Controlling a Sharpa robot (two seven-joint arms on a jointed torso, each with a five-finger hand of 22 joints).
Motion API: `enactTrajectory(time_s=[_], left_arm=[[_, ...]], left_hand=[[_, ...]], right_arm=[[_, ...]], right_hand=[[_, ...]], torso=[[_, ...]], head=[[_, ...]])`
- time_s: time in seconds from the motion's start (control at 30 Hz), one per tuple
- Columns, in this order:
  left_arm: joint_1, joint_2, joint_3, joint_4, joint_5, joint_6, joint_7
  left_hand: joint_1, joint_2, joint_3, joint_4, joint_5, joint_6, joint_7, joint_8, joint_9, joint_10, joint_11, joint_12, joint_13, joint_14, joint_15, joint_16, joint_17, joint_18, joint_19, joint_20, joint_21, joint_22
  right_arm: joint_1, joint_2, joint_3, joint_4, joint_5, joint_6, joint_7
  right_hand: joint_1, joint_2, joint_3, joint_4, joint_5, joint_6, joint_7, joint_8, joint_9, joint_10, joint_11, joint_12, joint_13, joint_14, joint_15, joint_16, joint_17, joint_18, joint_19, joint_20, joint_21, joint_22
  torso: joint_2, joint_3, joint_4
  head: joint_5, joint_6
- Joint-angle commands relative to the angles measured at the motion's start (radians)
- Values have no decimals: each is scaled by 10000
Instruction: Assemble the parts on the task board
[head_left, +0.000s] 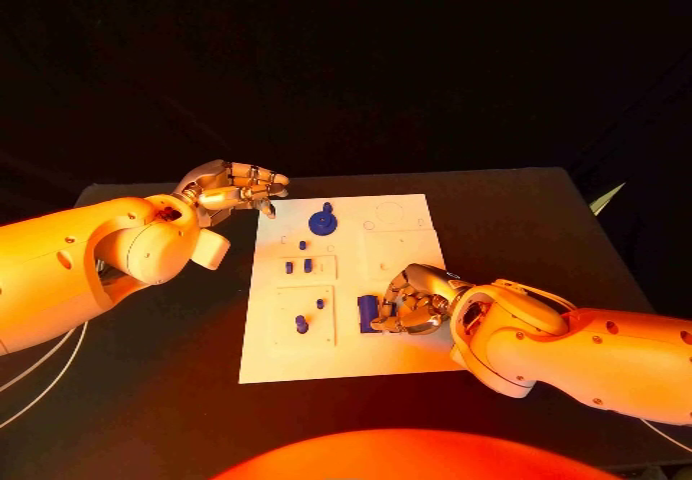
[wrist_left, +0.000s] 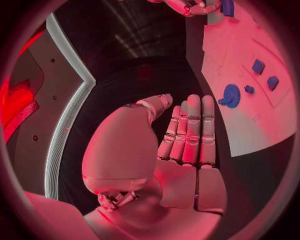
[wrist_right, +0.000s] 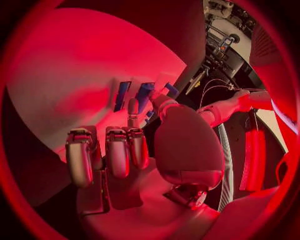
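Right hand (head_left: 408, 305), silver and many-fingered, sits lowest in the head view, over the near right part of the white flat task board (head_left: 411, 240). Its fingers (wrist_right: 134, 107) reach toward a dark blue block-shaped part (head_left: 369, 311); in the right wrist view the fingertips look to touch or pinch it, but I cannot tell if it is truly held. Progress, as a judgement: early to middle. Still lying on the board are a blue toothed gear-like part (head_left: 323, 222) toward the board's far side, small blue pegs (head_left: 297, 266) near its middle left, and another small blue piece (head_left: 302, 323) on its near left panel. Whether any of these are already seated in their sockets is too small to tell; round outlines at the far right of the board look unfilled. The parts look small, rigid and plastic, likely to slip under a fingertip pinch. The board lies flat in the middle of the black table (head_left: 173, 350). Left hand (head_left: 231, 187) hovers just off the board's far left corner, fingers curled loosely together, nothing in them; the left wrist view shows its fingers (wrist_left: 190, 130) straight, side by side, palm bare.
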Motion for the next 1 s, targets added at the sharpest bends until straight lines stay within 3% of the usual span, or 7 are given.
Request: enactTrajectory(time_s=[0.03, 0.6, 1.0], left_arm=[[6, 10, 5, 19, 47, 157, 56], [6, 0, 4, 17, 47, 156, 59], [4, 9, -1, -29, 47, 142, 66]], left_hand=[[9, 49, 24, 28, 48, -62, -4, 21, 11, -75, 11, 66, -12, -38, -7, -46, 10, 122, 52, 34, -53, -16], [9, 49, 24, 28, 48, -62, -4, 21, 11, -75, 11, 66, -12, -38, -7, -46, 10, 122, 52, 34, -53, -16], [6, 56, 23, 47, 47, -66, -4, 26, 11, -88, 12, 86, -17, -44, -4, -42, 15, 121, 61, 36, -71, -22]], right_arm=[[-3, 68, -1, -47, -453, 172, -304], [-5, 82, -1, -46, -991, -130, -356], [-4, -139, 2, 192, -21, -1124, 448]], right_hand=[[114, 22, 3, -22, -46, 59, -10, 51, 13, 931, -85, 33, 2532, 1054, -57, 38, 2625, -116, 1023, -68, 35, 2598], [332, 88, 86, -85, -22, 113, -43, 92, 19, 944, -119, 59, 2545, 1056, -91, 41, 2635, -125, 1036, -97, 78, 2609], [125, -63, -193, 141, 20, 22, 11, 56, -5, 911, -76, -8, 2510, 1043, -64, 18, 2571, -92, 985, -90, -90, 2565]], torso=[[1, 8, -13], [0, 11, -7], [-25, 8, -14]], head=[[6, -7], [-32, 25], [3, 87]])
